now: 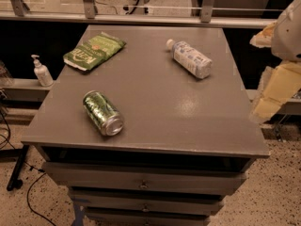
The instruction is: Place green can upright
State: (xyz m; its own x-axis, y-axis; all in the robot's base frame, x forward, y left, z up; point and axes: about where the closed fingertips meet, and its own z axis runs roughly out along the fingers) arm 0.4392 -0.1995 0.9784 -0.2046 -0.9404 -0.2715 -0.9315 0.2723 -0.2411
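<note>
The green can (102, 113) lies on its side on the grey table (160, 107), near the front left corner. Its silver end faces the front edge. My gripper (281, 55) shows only as pale cream and white parts at the right edge of the camera view. It is beyond the table's right side, far from the can and well apart from it.
A flat green snack bag (94, 50) lies at the back left. A clear plastic bottle with a white-blue label (189, 58) lies on its side at the back right. A pump bottle (41, 71) stands on a ledge left of the table. Drawers sit below the tabletop.
</note>
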